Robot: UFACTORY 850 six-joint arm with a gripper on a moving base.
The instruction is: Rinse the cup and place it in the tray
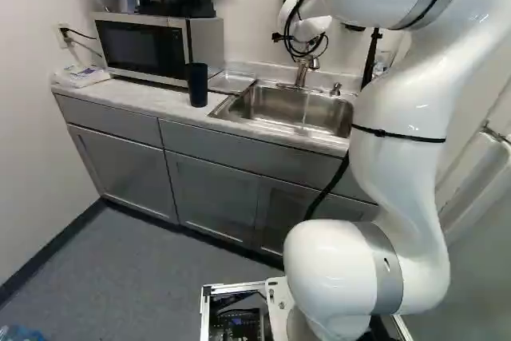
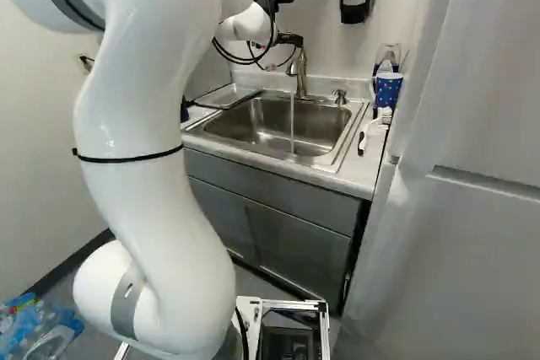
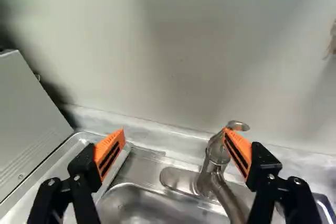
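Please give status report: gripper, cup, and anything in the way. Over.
Gripper open, empty, near the faucet. Dark cup upright on the counter, beside the tray. Water running; faucet may be in the way.

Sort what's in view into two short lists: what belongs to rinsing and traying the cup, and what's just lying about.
For the job:
- tall dark-blue cup, probably the one meant
- shallow silver metal tray
- stainless-steel sink
- silver curved faucet, running
- black gripper with orange pads

Lying about:
- silver-and-black microwave
- white flat packet
- blue cup with white spots
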